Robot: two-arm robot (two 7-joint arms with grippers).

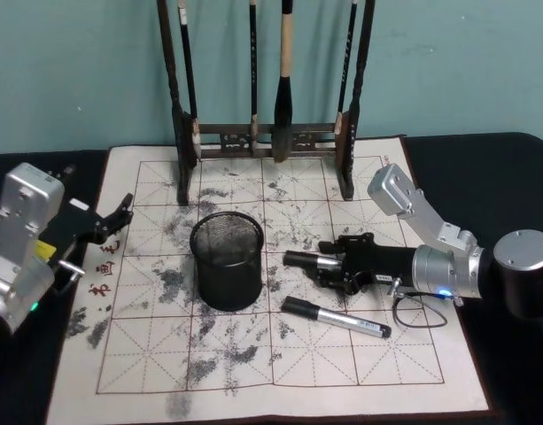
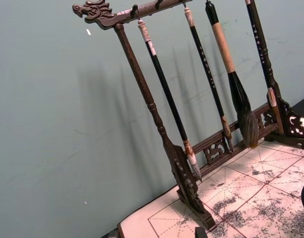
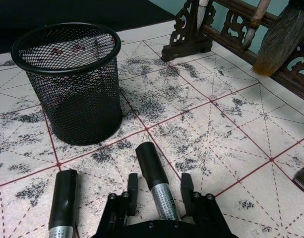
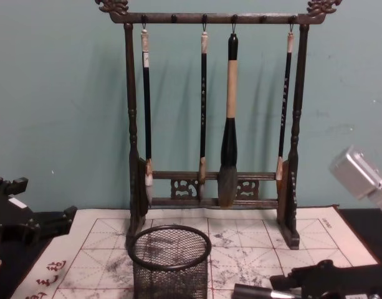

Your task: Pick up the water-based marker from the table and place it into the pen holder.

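1. The left gripper (image 1: 122,217), one of two, hangs over the left edge of the mat (image 1: 147,354) with its fingers spread and nothing between them. It is well apart from both markers.
2. One white mat with a red grid and grey ink smudges covers the black table (image 1: 510,177), and red characters run down its left margin.
3. One pen holder (image 1: 228,274), a round black wire-mesh cup with a solid rim, stands upright on the mat left of centre. The mat's grid shows through its mesh in the right wrist view.
4. One dark wooden brush rack (image 1: 264,140) with carved ends stands at the back of the mat, behind the holder. Four brushes hang from its top bar. The third from the left is the thick brush (image 4: 230,124), with a tan handle and a dark tuft, and the other three are slim.
5. Two markers lie right of the holder. The water-based marker (image 1: 299,259) has a black cap pointing toward the holder and a silver-grey barrel with small print. Its barrel runs between the right gripper's fingers.
6. The second marker (image 1: 337,319) has the same black-and-silver look. It lies flat on the mat nearer the robot, touching neither the gripper nor the first marker.
7. The right gripper (image 1: 329,263) sits low over the mat, right of the holder. Its fingers (image 3: 133,191) stand apart on either side of the marker, with a gap visible on each side, so they are not clamped on it.
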